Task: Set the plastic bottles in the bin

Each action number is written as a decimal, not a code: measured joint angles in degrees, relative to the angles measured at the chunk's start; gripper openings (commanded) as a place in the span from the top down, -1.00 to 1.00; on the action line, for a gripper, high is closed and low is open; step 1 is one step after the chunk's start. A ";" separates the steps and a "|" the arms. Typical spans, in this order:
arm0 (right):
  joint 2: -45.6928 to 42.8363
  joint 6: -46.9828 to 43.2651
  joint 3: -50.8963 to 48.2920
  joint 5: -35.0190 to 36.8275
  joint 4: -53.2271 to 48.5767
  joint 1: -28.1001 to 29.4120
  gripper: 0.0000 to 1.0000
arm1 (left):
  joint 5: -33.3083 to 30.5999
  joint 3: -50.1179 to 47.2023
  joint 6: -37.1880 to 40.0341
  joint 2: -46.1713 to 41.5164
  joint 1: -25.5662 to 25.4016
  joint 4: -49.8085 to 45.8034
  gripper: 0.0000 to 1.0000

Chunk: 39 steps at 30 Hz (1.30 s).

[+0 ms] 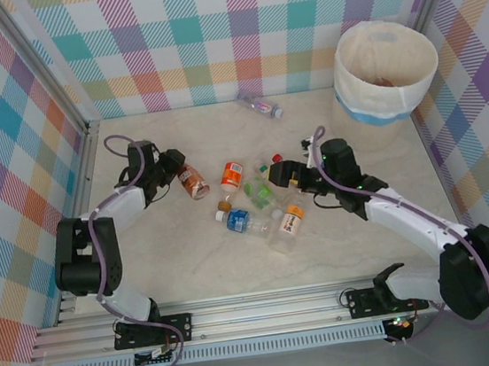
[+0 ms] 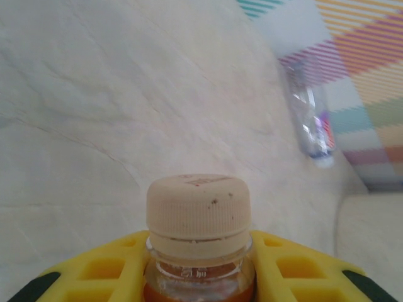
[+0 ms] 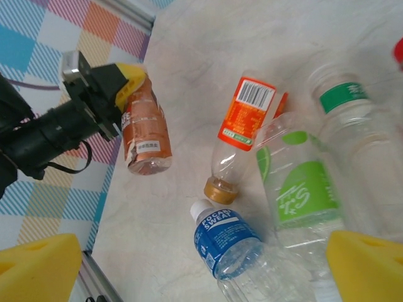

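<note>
My left gripper (image 1: 174, 171) is shut on the neck of an amber bottle (image 1: 194, 183) with a cream cap (image 2: 198, 211); a yellow finger (image 2: 101, 270) shows on either side of it. The same bottle (image 3: 143, 129) hangs out from the left gripper (image 3: 119, 85), seemingly just off the table. My right gripper (image 1: 281, 177) stands open above a pile of bottles, with its yellow fingertips (image 3: 38, 267) wide apart. Below it lie a blue-labelled bottle (image 3: 228, 239), an orange-labelled bottle (image 3: 247, 123) and a green-labelled bottle (image 3: 301, 189). The cream-white bin (image 1: 385, 72) stands at the back right.
A clear bottle (image 1: 260, 104) lies alone near the back wall, also seen as a clear bottle (image 2: 308, 119) ahead of the left gripper. More bottles lie mid-table, such as one with an orange label (image 1: 292, 220). Checked walls and an aluminium frame (image 1: 88, 144) enclose the table.
</note>
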 measured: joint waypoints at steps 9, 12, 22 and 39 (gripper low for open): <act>10.88 4.33 0.22 -0.39 12.28 8.04 -0.99 | 14.19 -4.98 1.90 -8.96 -6.25 5.33 1.00; 14.21 6.73 0.20 -0.48 18.67 10.19 -0.99 | 15.74 -6.14 2.01 -11.76 -7.45 5.99 1.00; 22.97 10.67 1.68 -4.13 35.36 13.81 -0.99 | 14.93 -6.78 3.19 -14.47 -8.94 7.45 1.00; 26.21 11.39 2.75 -3.08 43.76 17.46 -0.88 | 13.16 -6.78 -0.92 -10.73 -10.80 9.29 1.00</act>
